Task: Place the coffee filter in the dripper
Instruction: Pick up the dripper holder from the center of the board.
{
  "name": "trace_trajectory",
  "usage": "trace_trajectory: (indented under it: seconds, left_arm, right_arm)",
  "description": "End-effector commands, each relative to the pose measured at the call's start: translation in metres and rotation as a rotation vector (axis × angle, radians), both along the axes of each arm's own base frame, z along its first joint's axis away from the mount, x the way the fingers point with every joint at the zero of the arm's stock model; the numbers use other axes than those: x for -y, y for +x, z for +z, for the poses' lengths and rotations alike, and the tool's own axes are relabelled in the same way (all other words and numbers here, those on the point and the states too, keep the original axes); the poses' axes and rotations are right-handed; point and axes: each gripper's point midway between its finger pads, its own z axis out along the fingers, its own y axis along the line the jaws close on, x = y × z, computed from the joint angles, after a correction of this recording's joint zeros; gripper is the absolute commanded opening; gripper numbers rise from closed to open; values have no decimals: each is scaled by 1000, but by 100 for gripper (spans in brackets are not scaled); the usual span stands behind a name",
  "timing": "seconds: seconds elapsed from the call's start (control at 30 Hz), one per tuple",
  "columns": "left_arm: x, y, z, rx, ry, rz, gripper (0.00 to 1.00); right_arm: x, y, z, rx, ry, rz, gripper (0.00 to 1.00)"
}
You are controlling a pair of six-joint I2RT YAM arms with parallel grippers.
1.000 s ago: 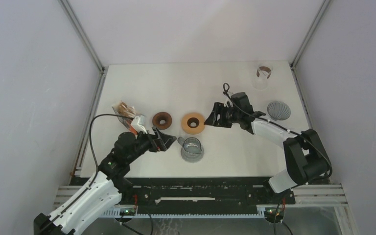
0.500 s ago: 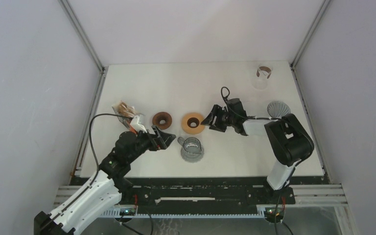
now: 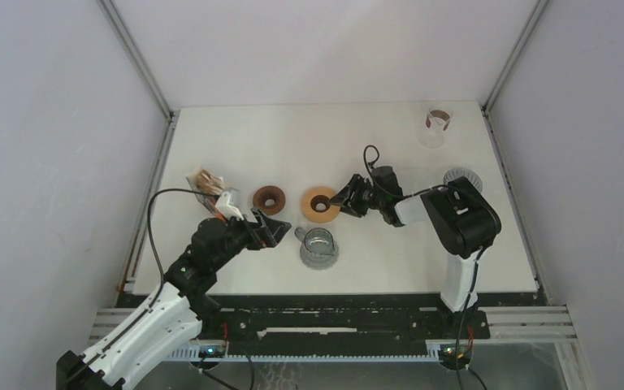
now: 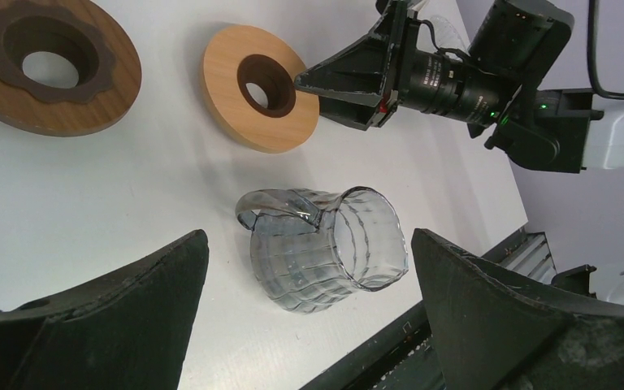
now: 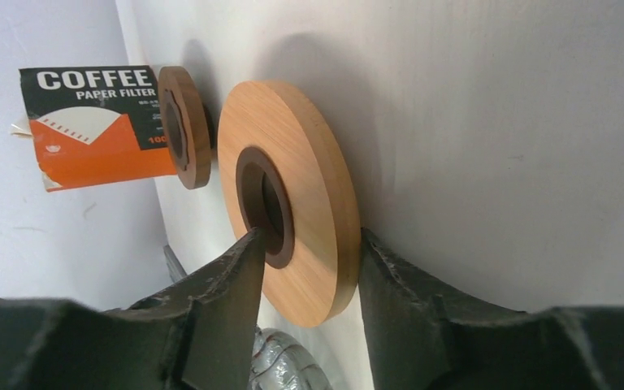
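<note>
1. Looking for the coffee filter, I find only the coffee filter packet [image 3: 210, 187]: orange and black, with white lettering that reads COFFEE PAPER FILTER. Brown paper edges poke out of its far end.
2. That packet stands upright near the left edge of the table [image 3: 390, 146], just beyond my left gripper [image 3: 279, 231] and beside the dark wooden ring [image 3: 269, 199]. Neither of my grippers touches it.
3. The jug [image 4: 325, 248] is clear ribbed glass with a curved handle. It stands near the front of the table, well apart from the packet. Through its open mouth I see only its own ribbed wall.
4. My left jaws are spread as wide as they go and hold nothing. They hover just left of the jug, which sits between the two fingers in the left wrist view.
5. My right gripper [image 5: 309, 236] straddles the band of the light wooden ring [image 5: 292, 195]. One finger stands at the dark-lined hole and the other against the outer edge. I cannot tell whether the jaws are pinching it or only bracketing it.
6. At the far right corner stands a clear glass [image 3: 436, 127] with something brown at its top. I cannot tell whether that is inside or around it.
7. A grey ribbed cone [image 3: 457, 173] shows partly behind my right arm.
</note>
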Motion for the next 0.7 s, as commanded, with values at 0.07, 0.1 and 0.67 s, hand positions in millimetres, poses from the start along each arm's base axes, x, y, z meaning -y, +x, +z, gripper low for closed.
trace_trajectory:
  seconds: [0.07,0.1,0.67]
  left_arm:
    - [2,1,9,27,-28,2,100]
    - [2,1,9,28,-28,1,100]
    - [1,1,11,34,-46,11,99]
  right_arm:
    - [-11,6,-1,-2,54,-3,42]
    - [-12,6,1,0,66,3,39]
    - [-8,3,81,115,228,53,0]
